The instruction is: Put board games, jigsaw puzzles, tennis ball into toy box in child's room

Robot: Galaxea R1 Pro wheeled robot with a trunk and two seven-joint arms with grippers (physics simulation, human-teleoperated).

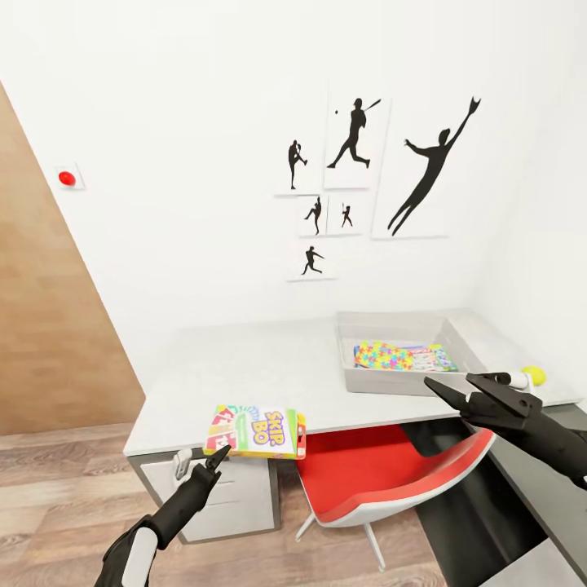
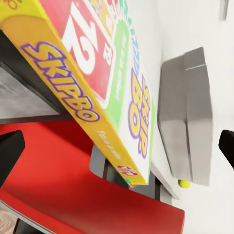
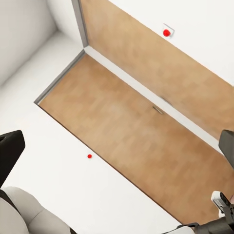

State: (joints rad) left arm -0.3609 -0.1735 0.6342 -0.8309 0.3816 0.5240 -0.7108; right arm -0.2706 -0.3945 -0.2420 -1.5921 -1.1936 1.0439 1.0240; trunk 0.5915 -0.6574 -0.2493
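White matte table [image 1: 269, 367], flat glossy SKIP BO box [image 1: 259, 431]

white walls [image 1: 179, 163] | plank floor [image 1: 57, 489] | red chair [image 1: 383, 473] | wooden panel [image 1: 41, 326], perhaps door

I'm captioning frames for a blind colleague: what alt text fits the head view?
The left gripper meets the near corner of a flat green-yellow SKIP BO game box overhanging a white-topped desk's front edge. A grey tray holds a multicoloured jigsaw puzzle; the open right gripper hovers nearby.
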